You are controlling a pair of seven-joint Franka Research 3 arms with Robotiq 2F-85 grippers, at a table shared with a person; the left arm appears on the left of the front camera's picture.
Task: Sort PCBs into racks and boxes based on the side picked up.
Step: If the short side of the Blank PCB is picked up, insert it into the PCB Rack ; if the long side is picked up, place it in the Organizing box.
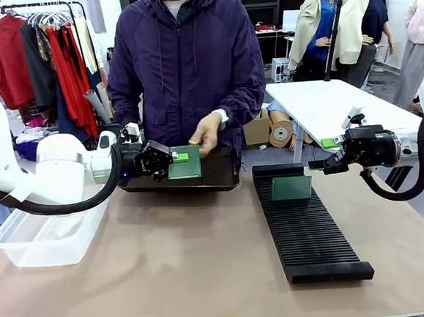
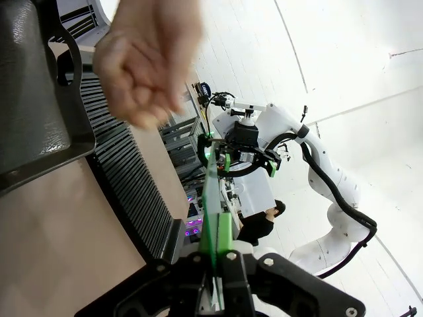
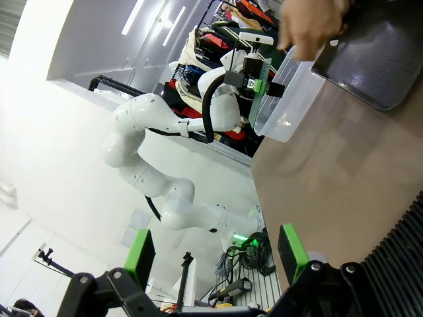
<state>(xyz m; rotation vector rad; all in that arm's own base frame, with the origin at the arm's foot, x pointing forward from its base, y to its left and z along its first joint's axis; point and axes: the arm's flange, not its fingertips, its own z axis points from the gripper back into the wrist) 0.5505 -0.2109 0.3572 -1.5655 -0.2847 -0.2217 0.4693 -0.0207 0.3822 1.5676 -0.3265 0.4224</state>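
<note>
A: Why does the left gripper [image 1: 170,162] keep its fingers clamped on the PCB [image 1: 185,163] above the tray [image 1: 217,174]?

B: I think to carry it to the box [image 1: 49,234] or the rack [image 1: 305,224], where one PCB [image 1: 292,187] stands. The person's hand [image 1: 207,133] is just beside.

A: And the right gripper [image 1: 321,166]?

B: Fingers apart, empty, probably waiting.

I can read no text, labels, brands or numbers on anything in my three camera views.
</note>
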